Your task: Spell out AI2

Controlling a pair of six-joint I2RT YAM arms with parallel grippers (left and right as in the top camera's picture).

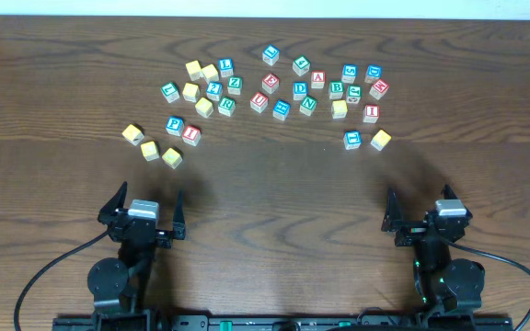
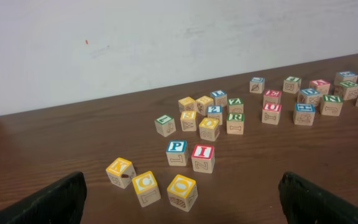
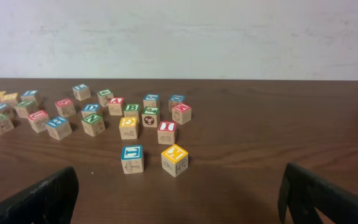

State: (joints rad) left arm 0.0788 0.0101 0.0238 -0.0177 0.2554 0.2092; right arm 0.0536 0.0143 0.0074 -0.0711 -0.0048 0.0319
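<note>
Wooden letter cubes lie scattered over the far half of the table. The red A cube point(image 1: 317, 79) point(image 3: 115, 101) sits in the right cluster. One red I cube point(image 1: 371, 113) point(image 3: 166, 126) lies at that cluster's near right. Another red I cube point(image 1: 190, 133) point(image 2: 202, 151) sits beside a blue P cube point(image 1: 174, 124) on the left. The blue 2 cube point(image 1: 213, 89) point(image 2: 214, 111) is in the left cluster. My left gripper point(image 1: 146, 208) point(image 2: 185, 219) and right gripper point(image 1: 420, 208) point(image 3: 178, 208) are open, empty, near the front edge, well short of the cubes.
Three yellow cubes point(image 1: 150, 149) lie nearest the left gripper. A blue T cube point(image 1: 352, 140) and a yellow cube point(image 1: 381, 139) lie nearest the right gripper. Other letter cubes crowd round the A and the 2. Bare brown table point(image 1: 274, 184) separates grippers and cubes.
</note>
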